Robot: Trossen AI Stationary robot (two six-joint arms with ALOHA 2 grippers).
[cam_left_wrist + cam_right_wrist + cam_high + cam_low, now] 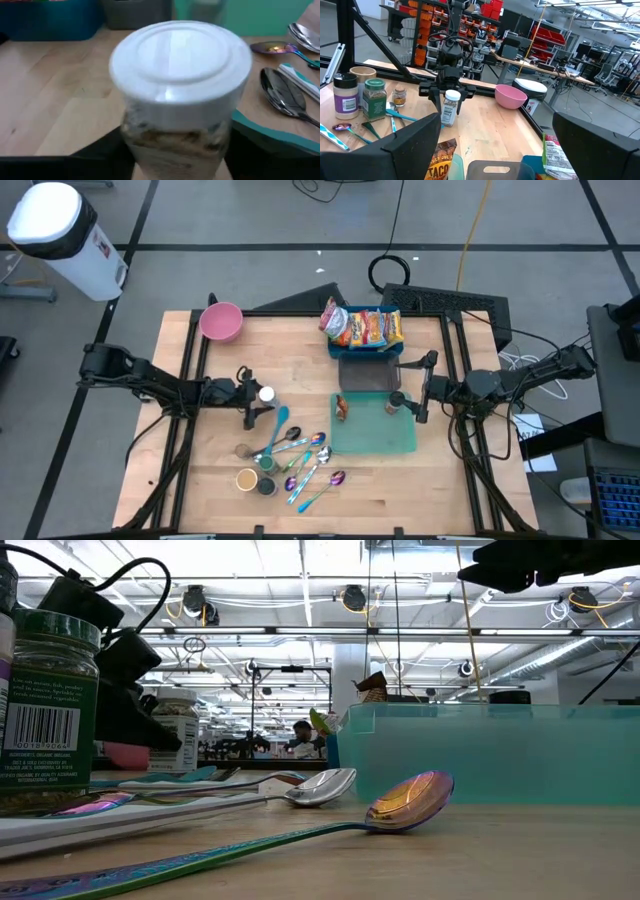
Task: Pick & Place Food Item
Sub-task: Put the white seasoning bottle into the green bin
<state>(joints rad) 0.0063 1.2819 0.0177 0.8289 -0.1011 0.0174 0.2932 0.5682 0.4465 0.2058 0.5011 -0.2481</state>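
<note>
The left gripper (258, 402) is bracketing a white-capped spice jar (266, 394) standing upright on the table (200, 480), left of the teal tray (375, 442). To do this grasp well, the fingers should be squaring up on the jar's body below the cap (a high pinch risks tipping it), then lifting straight up. The jaws are standing either side of the jar; whether they are pressing on it yet cannot be told. The right gripper (425, 388) is waiting wide open and empty at the tray's far right corner.
</note>
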